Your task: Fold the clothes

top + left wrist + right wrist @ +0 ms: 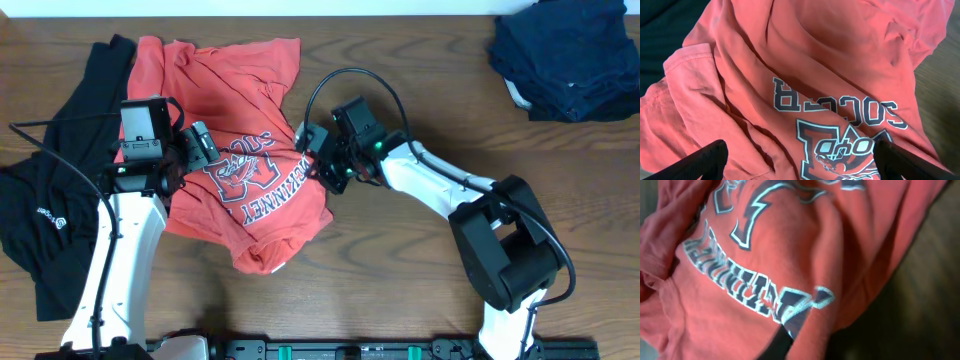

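Dark wood-grain tabletop (400, 290) fills the overhead view, and a fair amount on it is hard for me to read. A navy pile (570, 55) of cloth in the far right corner is cut off by the frame edge, so I cannot tell what garments it holds. The black top (50, 200) lies at the left edge, partly under my left arm, and its small white logo is too tiny to make out. The red-orange T-shirt (240, 120) lies crumpled left of centre, touching the black top, with its hem and sleeves folded into each other. On its chest I can read "SOCCER" (upside down in the left wrist view) and "McKINNEY" curving beneath a varsity emblem. The left gripper (205, 145) hangs over that lettering with jaws spread wide; only the tips of its fingers (710, 157) show, at the bottom corners. The right gripper (318, 160) is at the shirt's right edge, jaws pressed together on a fold of red cloth; the blurred right wrist view shows just one dark finger (777, 342), the rest covered by fabric.
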Controlling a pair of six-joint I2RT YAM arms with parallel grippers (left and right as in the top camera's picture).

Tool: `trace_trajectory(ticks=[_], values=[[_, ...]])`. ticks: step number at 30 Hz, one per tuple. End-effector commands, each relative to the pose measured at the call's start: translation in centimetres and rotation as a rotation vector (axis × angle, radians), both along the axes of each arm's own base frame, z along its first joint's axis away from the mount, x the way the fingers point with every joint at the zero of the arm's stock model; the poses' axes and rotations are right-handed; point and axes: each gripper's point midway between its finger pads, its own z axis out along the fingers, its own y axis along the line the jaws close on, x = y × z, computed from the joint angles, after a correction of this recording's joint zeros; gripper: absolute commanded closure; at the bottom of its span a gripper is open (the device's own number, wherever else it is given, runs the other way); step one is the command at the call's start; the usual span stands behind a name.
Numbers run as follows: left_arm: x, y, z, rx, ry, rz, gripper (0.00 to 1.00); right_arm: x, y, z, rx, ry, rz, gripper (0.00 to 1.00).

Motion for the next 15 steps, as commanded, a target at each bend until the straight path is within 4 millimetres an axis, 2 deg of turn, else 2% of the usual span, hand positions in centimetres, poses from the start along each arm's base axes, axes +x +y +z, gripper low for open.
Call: trace_trajectory(ticks=[1, 5, 7, 9, 11, 15], values=[[-0.1, 0.3, 0.2, 0.02, -0.002, -0.004, 0.06, 2.9, -1.0, 4.0, 0.032, -0.029, -0.082, 0.99], [-0.1, 0.3, 0.3, 0.02, -0.002, -0.004, 0.06, 4.6, -4.1, 9.5, 0.033, -0.033, -0.158, 0.99], [-0.1, 0.3, 0.3, 0.02, -0.003, -0.005, 0.06, 5.4, -6.8, 12.4, 0.029, -0.036, -0.216, 0.99], [-0.1, 0.3, 0.3, 0.02, -0.003, -0.005, 0.06, 5.8, -9.4, 14.3, 0.016, -0.022, -0.272, 0.99], [-0.1, 0.3, 0.3, 0.02, -0.003, -0.005, 0.06, 6.0, -12.9, 15.4, -0.018, 0.019, -0.35, 0.99], [-0.1, 0.3, 0.3, 0.019, -0.003, -0.005, 0.06, 5.9, -18.2, 14.5, -0.073, 0.108, -0.463, 0.98]])
